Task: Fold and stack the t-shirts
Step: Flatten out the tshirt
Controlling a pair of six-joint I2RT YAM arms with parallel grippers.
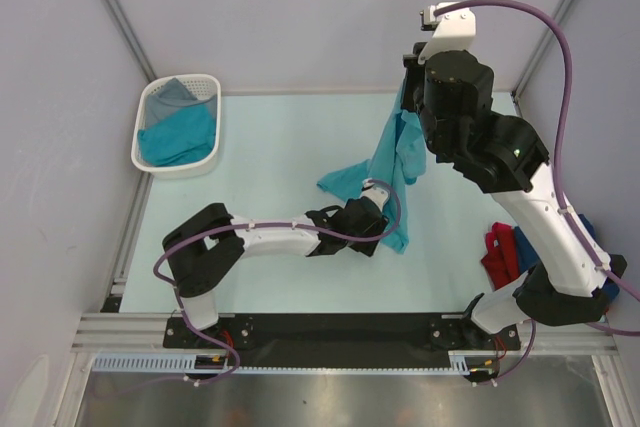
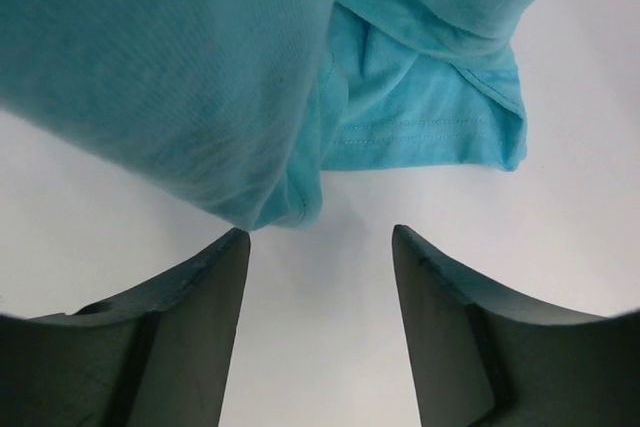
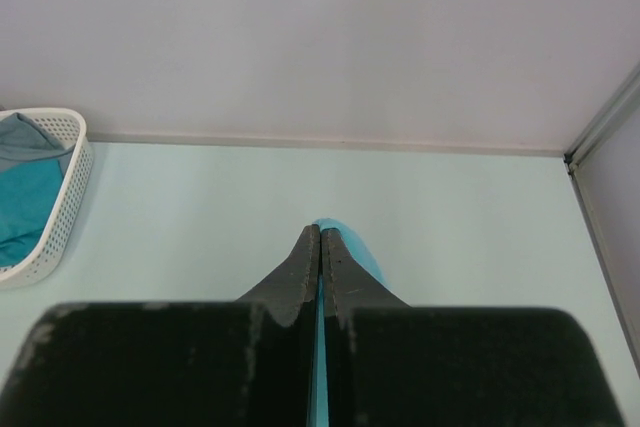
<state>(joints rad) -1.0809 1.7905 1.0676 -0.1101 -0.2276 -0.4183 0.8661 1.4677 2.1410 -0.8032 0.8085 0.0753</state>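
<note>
A teal t-shirt (image 1: 395, 157) hangs in the air from my right gripper (image 1: 407, 87), which is shut on its upper edge; a strip of teal cloth (image 3: 358, 247) shows between the shut jaws of my right gripper (image 3: 320, 231). The shirt's lower end trails down to the table by my left gripper (image 1: 375, 197). In the left wrist view the teal shirt (image 2: 200, 67) hangs just above the open, empty left gripper (image 2: 320, 237). Red and navy t-shirts (image 1: 505, 252) lie at the right edge, partly behind the right arm.
A white slotted basket (image 1: 150, 162) at the back left holds teal and grey cloth (image 1: 180, 132); it also shows in the right wrist view (image 3: 62, 207). Grey walls and a metal post (image 3: 600, 127) close in the pale green table (image 1: 270, 147).
</note>
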